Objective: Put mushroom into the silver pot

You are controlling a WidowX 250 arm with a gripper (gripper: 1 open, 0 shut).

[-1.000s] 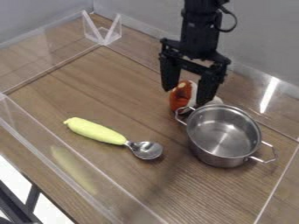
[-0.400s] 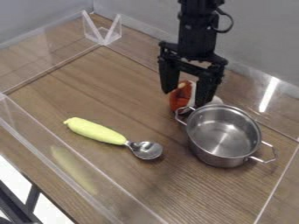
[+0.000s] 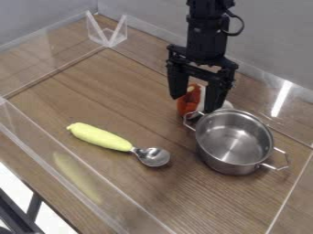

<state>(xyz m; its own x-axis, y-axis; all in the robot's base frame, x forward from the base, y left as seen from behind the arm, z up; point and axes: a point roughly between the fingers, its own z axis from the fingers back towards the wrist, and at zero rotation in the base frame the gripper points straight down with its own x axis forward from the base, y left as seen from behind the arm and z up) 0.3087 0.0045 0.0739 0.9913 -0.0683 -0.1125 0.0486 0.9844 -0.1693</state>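
Observation:
The mushroom (image 3: 191, 99), orange-brown cap to the left of a pale stem, lies on its side on the wooden table just behind the silver pot's rim. My gripper (image 3: 197, 95) hangs pointing down over it, open, with one black finger on each side of the mushroom. Whether the fingers touch it I cannot tell. The silver pot (image 3: 235, 141) sits empty to the front right of the mushroom, with thin loop handles on its sides.
A spoon with a yellow handle and silver bowl (image 3: 117, 143) lies at the front left of the table. Clear acrylic walls (image 3: 49, 41) ring the table. A small clear stand (image 3: 108, 31) sits at the back left.

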